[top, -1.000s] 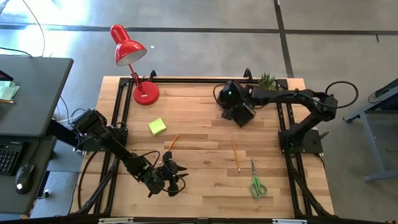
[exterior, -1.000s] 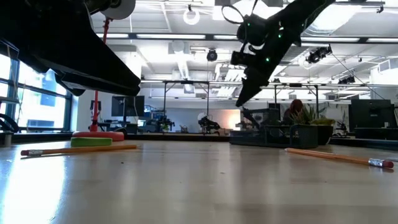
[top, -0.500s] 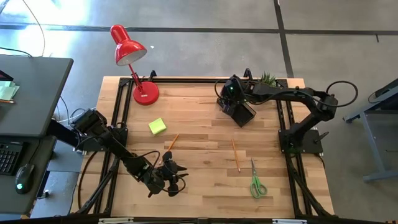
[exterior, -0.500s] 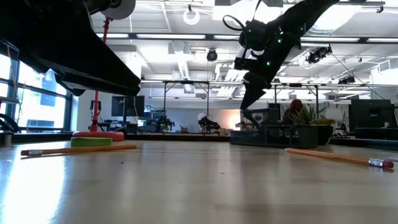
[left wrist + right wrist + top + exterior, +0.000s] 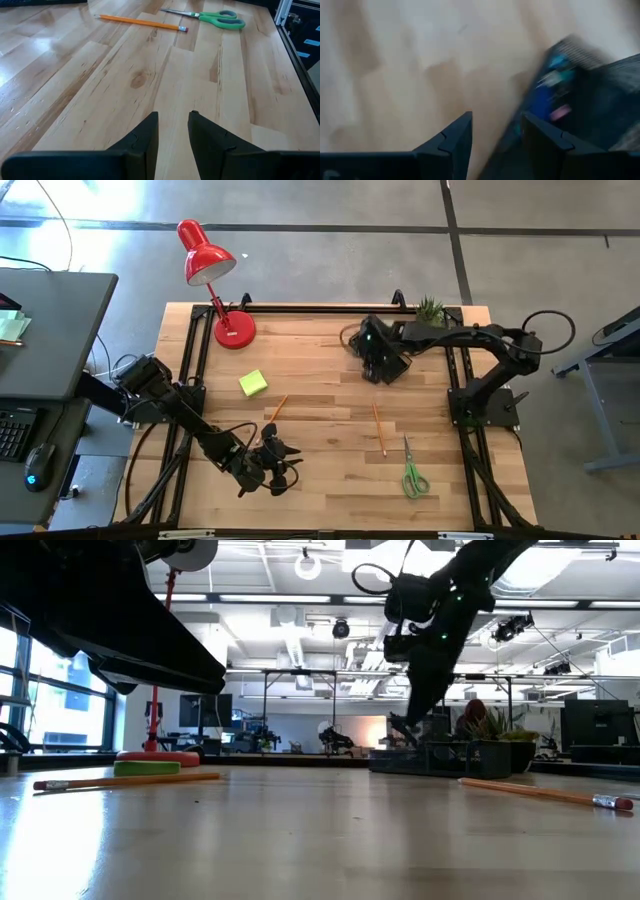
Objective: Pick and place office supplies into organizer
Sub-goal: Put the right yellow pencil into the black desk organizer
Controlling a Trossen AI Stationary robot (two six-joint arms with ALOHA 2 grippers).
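The black mesh organizer (image 5: 393, 366) stands on the table toward its far right and also shows in the low view (image 5: 430, 755). My right gripper (image 5: 374, 348) hovers over its left part, open (image 5: 495, 135), fingers pointing down. Blurred blue and pink things sit inside the organizer (image 5: 555, 85). The yellow-green sticky-note block (image 5: 253, 383), two orange pencils (image 5: 277, 408) (image 5: 379, 428) and the green-handled scissors (image 5: 413, 472) lie flat on the wood. My left gripper (image 5: 277, 460) waits low near the table's near edge, open by a narrow gap (image 5: 173, 131). The dark pen is not seen.
A red desk lamp (image 5: 212, 275) stands at the far left corner and a small potted plant (image 5: 430, 308) at the far right, just behind the organizer. Black frame rails run along both table sides. Bare wood lies in the middle between the pencils.
My right gripper swung a little toward the far edge, then came back over the organizer, and its fingers tipped from a slant to pointing nearly straight down. The things on the table stayed put.
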